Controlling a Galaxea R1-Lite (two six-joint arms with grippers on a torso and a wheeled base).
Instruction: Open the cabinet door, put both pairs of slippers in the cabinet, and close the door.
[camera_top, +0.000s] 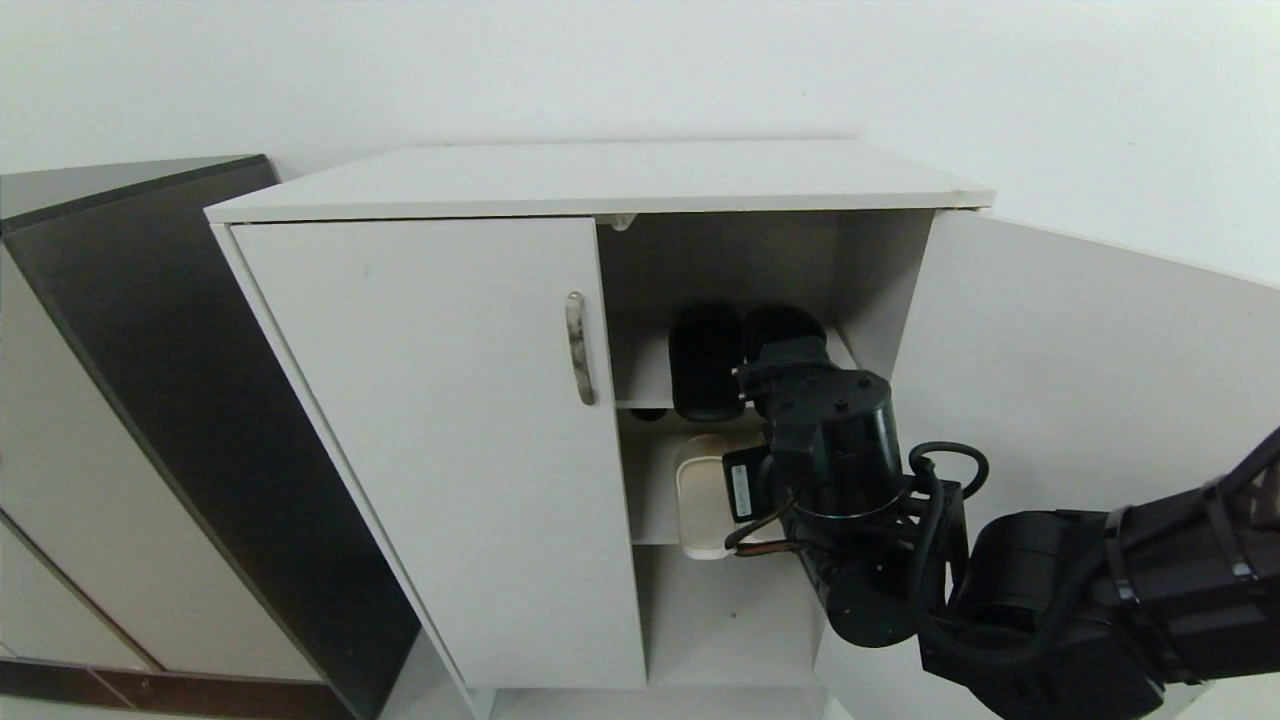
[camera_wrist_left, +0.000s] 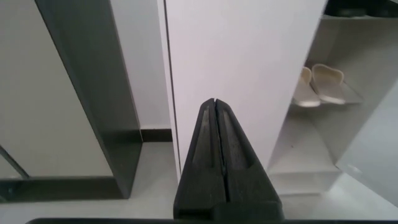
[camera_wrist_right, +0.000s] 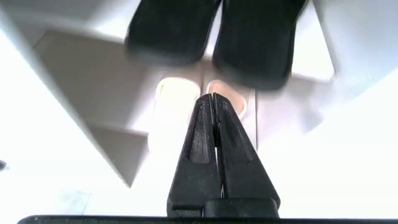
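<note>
Slippers (camera_top: 705, 360) lie lengthwise, long axes running into cabinet (camera_top: 600, 180).

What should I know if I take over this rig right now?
The left gripper is shut and empty, facing the closed left door.
The right gripper is shut and empty, at the open compartment.
The black slippers sit on the upper shelf, the cream slippers on the middle shelf.
Done: the right door is open and both pairs are inside.
Left: draw the right arm clear, then close the right door.
</note>
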